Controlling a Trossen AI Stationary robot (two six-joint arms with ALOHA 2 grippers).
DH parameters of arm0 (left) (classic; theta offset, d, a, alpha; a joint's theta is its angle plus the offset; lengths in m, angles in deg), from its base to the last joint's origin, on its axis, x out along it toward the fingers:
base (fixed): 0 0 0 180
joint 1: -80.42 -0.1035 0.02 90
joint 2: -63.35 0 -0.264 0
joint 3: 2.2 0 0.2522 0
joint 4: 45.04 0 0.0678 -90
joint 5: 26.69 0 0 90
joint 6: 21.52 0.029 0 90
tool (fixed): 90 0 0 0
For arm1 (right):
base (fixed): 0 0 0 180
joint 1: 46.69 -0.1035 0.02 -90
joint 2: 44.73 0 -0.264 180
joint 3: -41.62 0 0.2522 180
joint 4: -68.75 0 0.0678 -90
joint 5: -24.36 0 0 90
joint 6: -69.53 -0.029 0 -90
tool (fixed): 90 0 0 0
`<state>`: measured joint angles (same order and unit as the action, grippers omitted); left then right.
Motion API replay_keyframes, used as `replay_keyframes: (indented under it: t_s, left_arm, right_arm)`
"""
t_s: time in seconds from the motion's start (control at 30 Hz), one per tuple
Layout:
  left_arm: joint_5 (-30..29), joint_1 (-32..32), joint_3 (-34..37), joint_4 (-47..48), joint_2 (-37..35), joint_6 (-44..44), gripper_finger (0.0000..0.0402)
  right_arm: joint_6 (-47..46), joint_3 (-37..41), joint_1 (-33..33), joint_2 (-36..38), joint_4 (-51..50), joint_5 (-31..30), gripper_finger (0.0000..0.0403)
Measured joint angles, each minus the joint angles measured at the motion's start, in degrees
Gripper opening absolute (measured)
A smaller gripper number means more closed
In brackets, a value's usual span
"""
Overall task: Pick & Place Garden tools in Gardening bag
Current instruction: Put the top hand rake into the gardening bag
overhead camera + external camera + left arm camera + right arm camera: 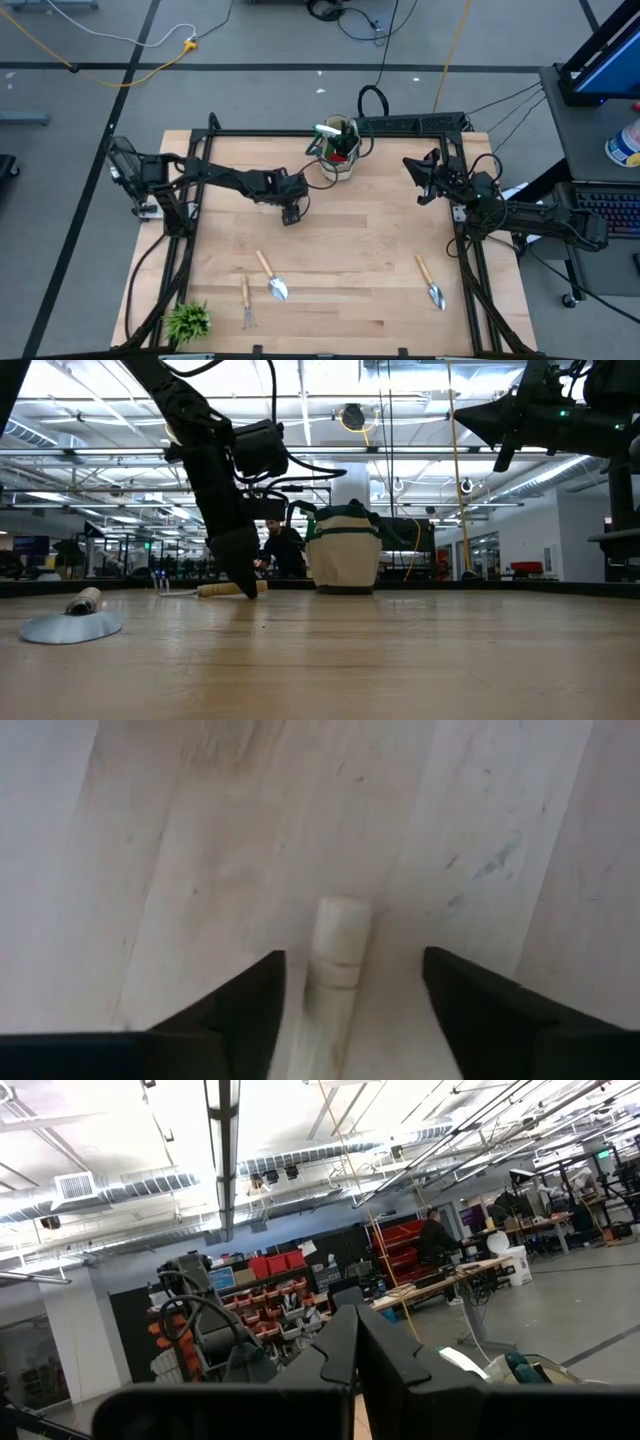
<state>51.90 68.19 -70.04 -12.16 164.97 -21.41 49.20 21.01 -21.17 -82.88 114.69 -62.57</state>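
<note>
High view: the left claw [292, 213] hangs over the tabletop [340, 250] a little left of centre, below and left of the bag [338, 150], which stands at the upper middle edge with a white-triggered spray bottle [328, 132] and a red glove [339, 155] poking out. Two trowels lie lower down: one [271, 277] at lower centre-left, another [431, 284] at lower right. A rake [247, 302] lies just left of the first trowel, and a plant [187, 321] sits at the lower left corner. The right claw [415, 183] waits near the upper right edge.

Low view: the left claw [240, 565] reaches down close to the wood at centre-left, with the bag [344, 553] behind it at centre. A trowel blade [70, 625] lies at far left. The right claw [470, 420] is raised at upper right.

Left wrist view: the fingers [235, 1010] stand apart on either side of a pale wooden handle [336, 960] (not gripping it).

Right wrist view: the fingers [385, 1365] are pressed together, holding nothing.
</note>
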Motion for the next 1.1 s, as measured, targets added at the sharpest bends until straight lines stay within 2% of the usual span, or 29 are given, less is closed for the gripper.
replay_keyframes:
  t_s: [0.37, 0.67, 0.87, 1.1]
  left_arm:
    - [-0.5, 0.09, 0.12, 0.3, 0.11, -0.3, 0.0071]
    - [0.07, 1.29, 0.3, 1.24, -1.51, -2.37, 0.0067]
    - [4.82, 1.38, 0.28, 1.12, -6.88, -4.12, 0.0067]
    - [13.53, 1.38, 0.25, -1.66, -15.48, -7.31, 0.0067]
  right_arm:
    - [0.0, 0.0, 0.0, -0.02, 0.0, -0.02, 0.0]
    - [0.0, 0.0, 0.0, 0.0, 0.0, -0.02, 0.0]
    - [0.0, 0.0, -0.01, 0.0, -0.01, -0.04, 0.0]
    - [0.0, 0.0, -0.01, -0.02, -0.02, -0.07, 0.0]
